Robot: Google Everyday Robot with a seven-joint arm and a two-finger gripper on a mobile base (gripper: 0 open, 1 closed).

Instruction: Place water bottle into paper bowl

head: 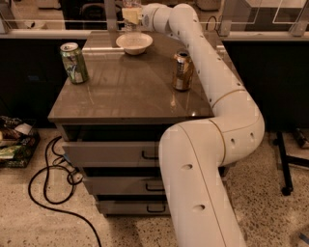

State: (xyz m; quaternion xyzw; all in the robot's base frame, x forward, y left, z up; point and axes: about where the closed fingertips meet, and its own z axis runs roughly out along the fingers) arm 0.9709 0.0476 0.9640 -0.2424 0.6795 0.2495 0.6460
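The paper bowl is off-white and shallow and sits at the back of the brown tabletop. My gripper is at the top edge of the view, directly above the bowl. It is shut on the water bottle, a pale clear shape held upright over the bowl and cut off by the frame's top. The bottle's lower end hangs a little above the bowl's rim. My white arm reaches in from the lower right across the table's right side.
A green can stands at the table's left. A gold can stands at the right, close beside my arm. Drawers are below the top. A black cable and clutter lie on the floor at left.
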